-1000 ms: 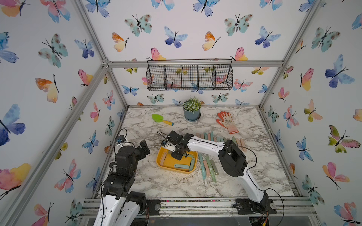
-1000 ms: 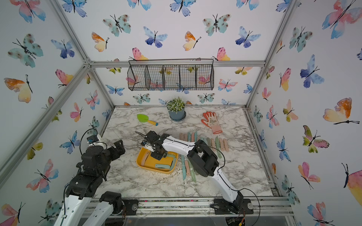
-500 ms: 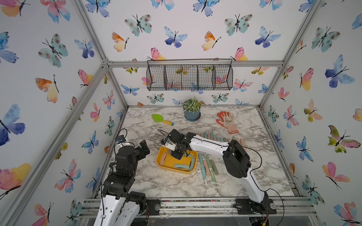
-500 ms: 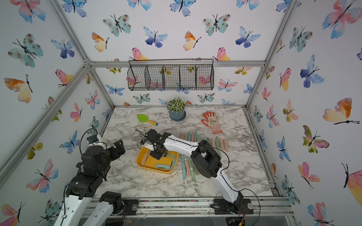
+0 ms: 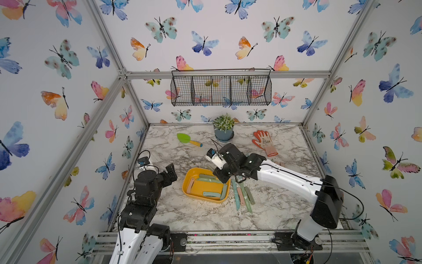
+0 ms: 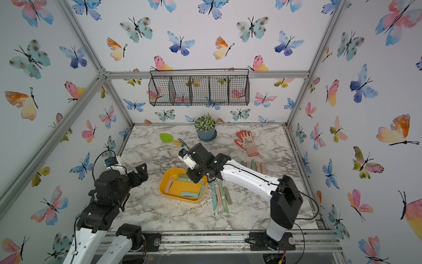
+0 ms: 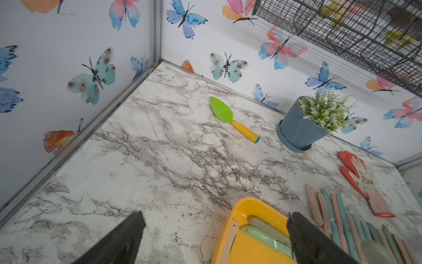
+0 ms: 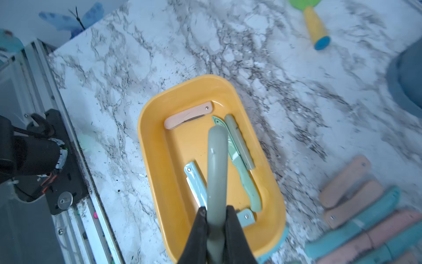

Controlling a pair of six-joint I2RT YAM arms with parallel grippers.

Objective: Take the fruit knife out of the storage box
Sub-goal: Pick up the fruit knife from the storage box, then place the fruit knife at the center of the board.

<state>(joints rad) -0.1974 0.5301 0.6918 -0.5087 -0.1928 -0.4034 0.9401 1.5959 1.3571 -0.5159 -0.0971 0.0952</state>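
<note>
I am in the picking-up step. My right fingers point(image 8: 198, 230) are squeezed tight on one grey-green fruit knife point(image 8: 217, 160), pinching it near one end. The knife pokes out over the yellow storage box point(image 8: 150, 146), above the other knives point(image 8: 243, 176) that lie inside. It looks lifted off the bottom, but I can't be sure.

Next I think I must carry it up and over the wall of the box. Then I can set it down on the tabletop point(image 8: 205, 45), maybe by the row of knives point(image 8: 356, 205) just beside the box. I should hold on tight so it doesn't slip or bump the wall.

My left fingers point(image 7: 123, 242) are spread wide near the box and hold nothing.
</note>
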